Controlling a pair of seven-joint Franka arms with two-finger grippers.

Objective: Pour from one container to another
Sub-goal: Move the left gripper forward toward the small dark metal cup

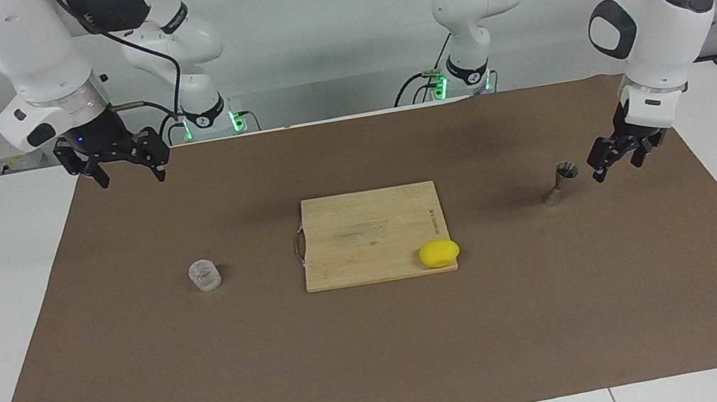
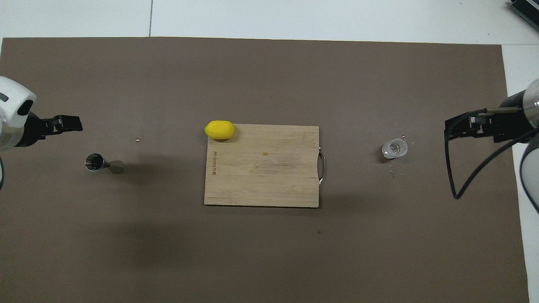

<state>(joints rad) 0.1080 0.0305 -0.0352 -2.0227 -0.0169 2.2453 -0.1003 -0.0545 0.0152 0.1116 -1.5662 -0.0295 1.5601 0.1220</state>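
Note:
The clear ribbed glass tumbler (image 1: 205, 275) (image 2: 394, 148) stands upright on the brown mat toward the right arm's end of the table. The steel hourglass jigger (image 1: 560, 182) (image 2: 95, 162) stands upright toward the left arm's end. My left gripper (image 1: 618, 166) (image 2: 73, 123) is open and empty. It hangs well above the mat beside the jigger, at its left-arm side, without touching it. My right gripper (image 1: 131, 174) (image 2: 449, 129) is open and empty. It is raised over the mat's edge at the right arm's end, well apart from the tumbler.
A bamboo cutting board (image 1: 363, 229) (image 2: 261, 176) lies mid-table with a yellow lemon (image 1: 439, 253) (image 2: 219, 129) on its corner. Small crumbs (image 2: 390, 165) lie by the tumbler, and a tiny bead (image 2: 137, 139) lies on the mat near the jigger.

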